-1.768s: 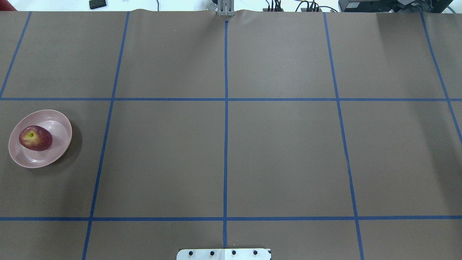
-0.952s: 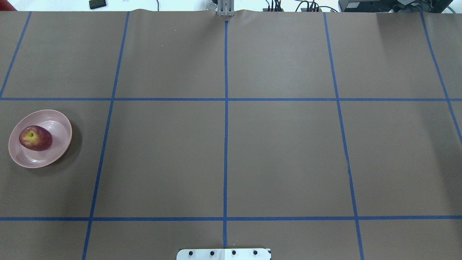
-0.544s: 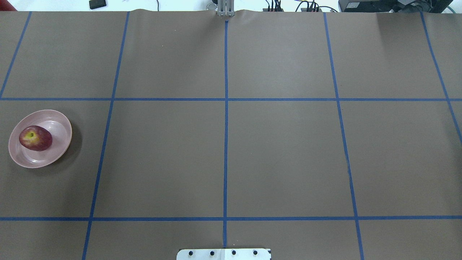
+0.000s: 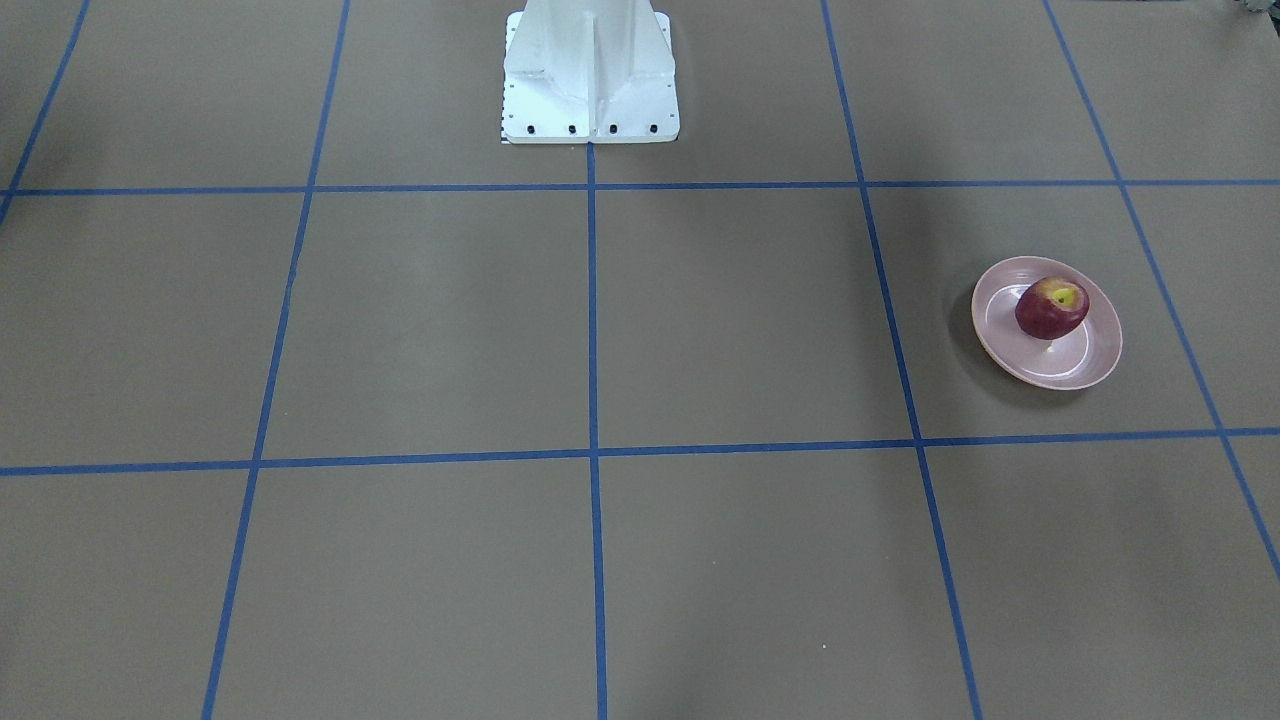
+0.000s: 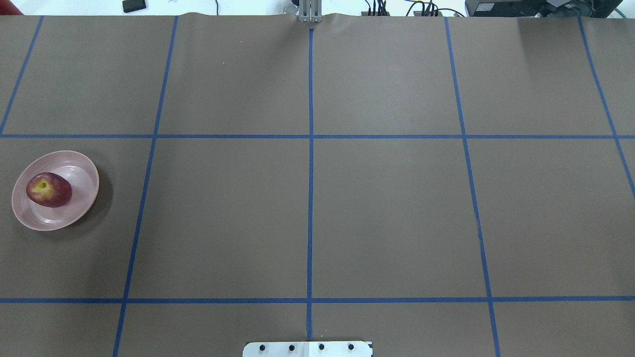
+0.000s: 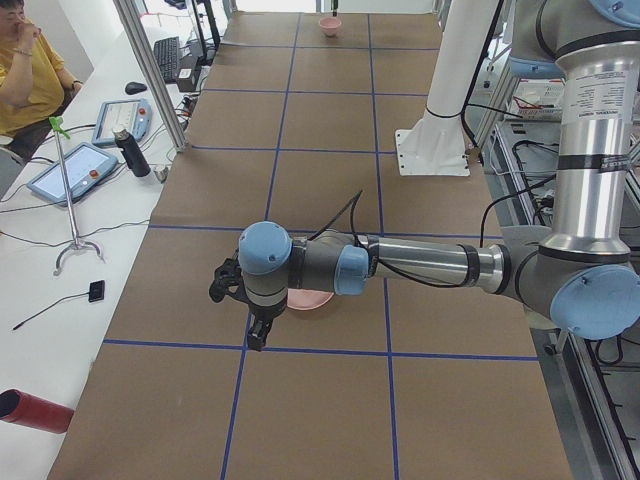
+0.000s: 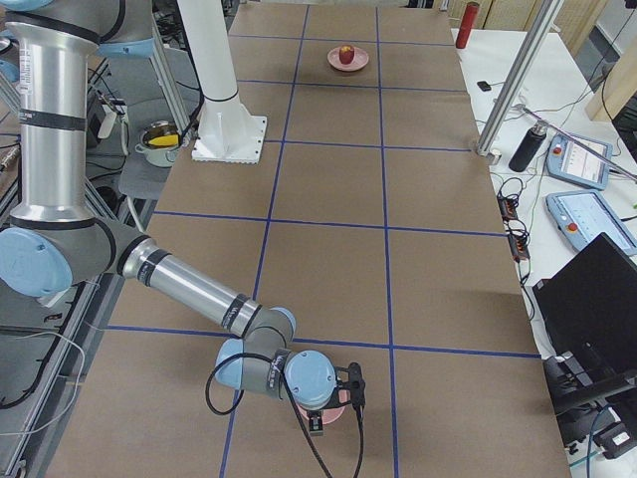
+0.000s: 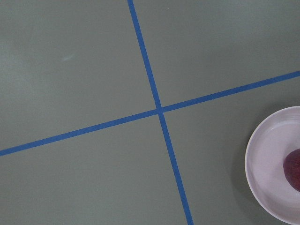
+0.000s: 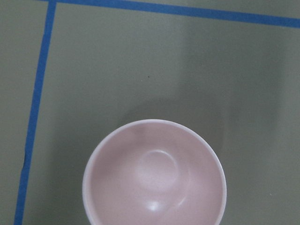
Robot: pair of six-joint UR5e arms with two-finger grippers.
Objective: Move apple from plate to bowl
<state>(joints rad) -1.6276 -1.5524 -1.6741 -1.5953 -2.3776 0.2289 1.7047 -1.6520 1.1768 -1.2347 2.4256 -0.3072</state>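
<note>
The dark red apple [image 5: 48, 189] lies on the pale pink plate [image 5: 83, 176] at the table's left edge, also in the front-facing view, apple [image 4: 1052, 308] on plate [image 4: 1078, 355]. The left wrist view holds the plate [image 8: 269, 159] and a sliver of apple [image 8: 293, 168] at its right edge. In the exterior left view my left gripper [image 6: 258, 333] hangs beside the plate [image 6: 312, 300]; it is open. The small pink bowl [image 9: 154, 173] is empty and sits under my right gripper [image 7: 318, 423], which is open.
The white robot base [image 4: 588, 70] stands at mid-table on the robot's side. A side table along the far edge holds tablets [image 6: 72, 170], a bottle [image 6: 130, 152] and a red cylinder [image 6: 35, 410]. An operator [image 6: 25, 60] sits there.
</note>
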